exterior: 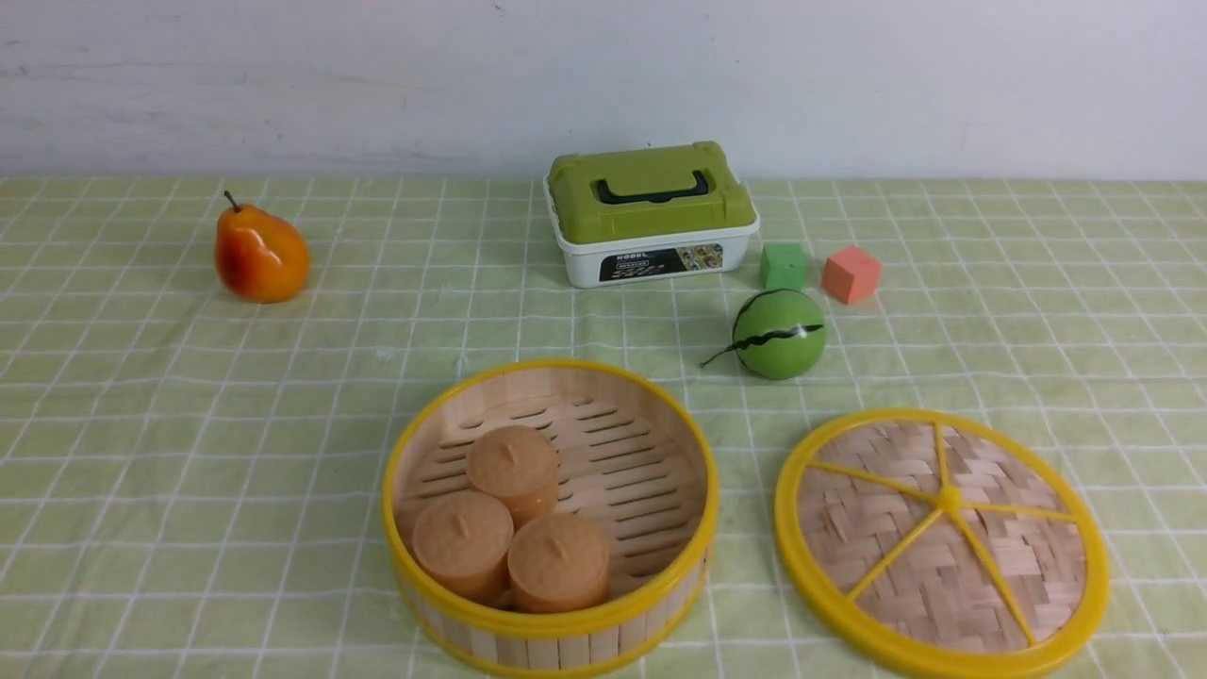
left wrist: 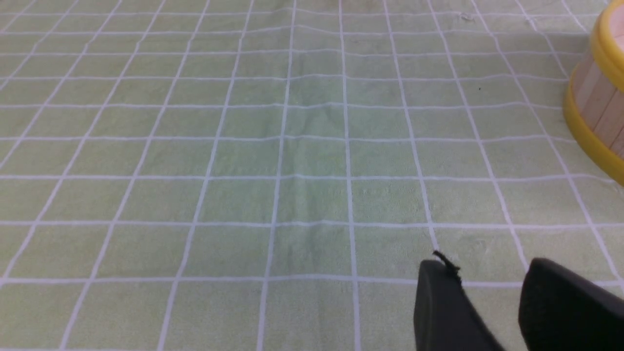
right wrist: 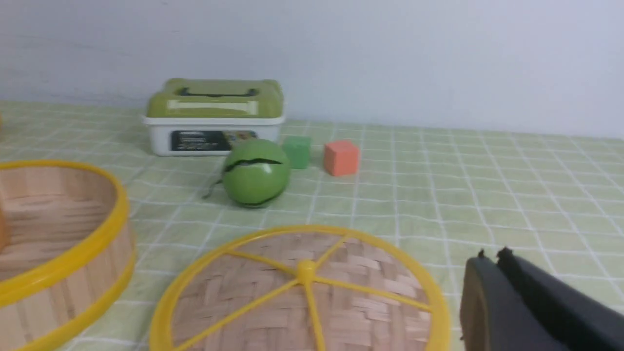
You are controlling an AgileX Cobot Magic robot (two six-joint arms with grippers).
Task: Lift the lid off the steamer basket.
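The steamer basket (exterior: 556, 624) stands uncovered at the front middle of the checked cloth, with three tan buns (exterior: 514, 462) inside. The lid (exterior: 896, 528) lies flat on the cloth to its right, apart from it. Neither arm shows in the front view. In the left wrist view my left gripper (left wrist: 487, 273) hangs open over bare cloth, with the basket's wall (left wrist: 597, 105) off to one side. In the right wrist view my right gripper (right wrist: 492, 257) is shut and empty, just beside the lid (right wrist: 302, 292) near its rim, and the basket (right wrist: 63, 263) sits to the left of the lid.
A white box with a green lid (exterior: 651, 212) stands at the back by the wall. A green cube (exterior: 785, 266), an orange cube (exterior: 851, 274) and a green ball (exterior: 779, 334) sit behind the lid. A pear (exterior: 261, 255) lies at the back left.
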